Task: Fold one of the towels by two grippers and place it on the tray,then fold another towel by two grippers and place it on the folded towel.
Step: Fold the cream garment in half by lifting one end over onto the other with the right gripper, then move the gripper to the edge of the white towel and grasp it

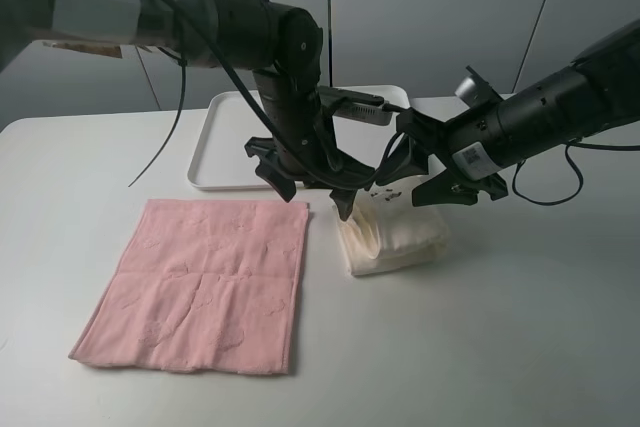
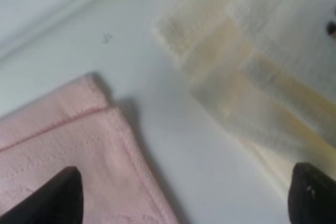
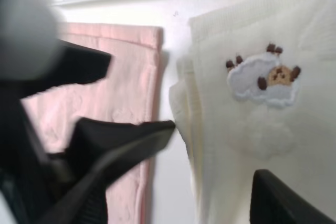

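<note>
Folded cream towel lies on the table just below the right gripper, long axis running from it toward the left gripper, layered edges at that end. The left gripper gapes wide, the right is part open, both empty.

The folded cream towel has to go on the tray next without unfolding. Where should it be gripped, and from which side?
On the cream towel, probably the layered edge facing the pink towel, from above: the folds stack there, so jaws closing over them should hold every layer.
</note>
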{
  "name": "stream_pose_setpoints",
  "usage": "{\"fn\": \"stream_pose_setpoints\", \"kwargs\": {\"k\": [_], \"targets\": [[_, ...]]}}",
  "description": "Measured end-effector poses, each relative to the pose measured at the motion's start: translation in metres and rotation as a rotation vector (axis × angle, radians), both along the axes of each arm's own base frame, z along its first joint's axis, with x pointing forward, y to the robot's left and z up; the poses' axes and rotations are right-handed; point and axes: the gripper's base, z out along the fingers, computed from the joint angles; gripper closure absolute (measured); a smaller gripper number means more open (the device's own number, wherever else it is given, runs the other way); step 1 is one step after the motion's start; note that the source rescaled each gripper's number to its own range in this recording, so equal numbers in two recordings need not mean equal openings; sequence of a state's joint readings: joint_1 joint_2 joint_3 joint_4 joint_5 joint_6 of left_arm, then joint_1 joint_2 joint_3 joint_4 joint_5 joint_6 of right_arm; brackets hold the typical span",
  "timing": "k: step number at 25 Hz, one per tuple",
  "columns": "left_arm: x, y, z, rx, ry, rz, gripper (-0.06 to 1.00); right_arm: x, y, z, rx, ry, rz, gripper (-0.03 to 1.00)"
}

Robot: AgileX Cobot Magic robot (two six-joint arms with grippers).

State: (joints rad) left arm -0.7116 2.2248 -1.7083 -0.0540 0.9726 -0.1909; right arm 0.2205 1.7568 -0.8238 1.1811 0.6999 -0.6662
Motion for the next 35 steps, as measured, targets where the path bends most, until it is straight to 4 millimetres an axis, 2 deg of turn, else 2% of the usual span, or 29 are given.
{"fn": "stream_pose_setpoints", "kwargs": {"k": [5, 7, 9, 11, 14, 20, 22, 24, 29, 35], "targets": [[0.000, 0.007, 0.030, -0.022, -0.044, 0.001, -0.05, -0.002, -0.001, -0.002, -0.028, -0.004, 0.038, 0.33], [0.001, 0.011, 0.040, -0.023, -0.063, 0.000, -0.05, -0.002, -0.002, -0.002, -0.031, -0.006, 0.037, 0.24], [0.001, 0.014, 0.046, -0.025, -0.071, 0.004, -0.05, -0.001, -0.003, -0.003, -0.047, -0.014, 0.027, 0.08], [0.001, 0.017, 0.050, -0.011, -0.076, -0.001, -0.05, 0.000, -0.005, -0.004, -0.080, -0.029, 0.027, 0.02], [0.000, 0.019, 0.050, 0.014, -0.071, -0.008, -0.05, 0.003, -0.010, -0.007, -0.145, -0.049, 0.012, 0.03], [0.001, 0.021, 0.050, 0.022, -0.070, -0.008, -0.05, 0.017, -0.016, 0.002, -0.263, -0.086, 0.026, 0.19], [0.002, 0.024, 0.050, 0.030, -0.058, -0.005, -0.05, 0.021, -0.018, 0.005, -0.298, -0.090, 0.031, 0.21], [0.004, 0.030, 0.050, 0.035, -0.041, 0.003, -0.05, 0.024, -0.018, 0.000, -0.322, -0.064, 0.046, 0.20], [0.017, 0.048, 0.050, -0.014, 0.003, 0.019, -0.05, 0.032, -0.017, -0.021, -0.340, 0.012, 0.076, 0.05], [0.022, 0.056, 0.050, -0.054, 0.032, 0.009, -0.05, 0.035, -0.016, -0.038, -0.350, 0.058, 0.088, 0.04]]}}
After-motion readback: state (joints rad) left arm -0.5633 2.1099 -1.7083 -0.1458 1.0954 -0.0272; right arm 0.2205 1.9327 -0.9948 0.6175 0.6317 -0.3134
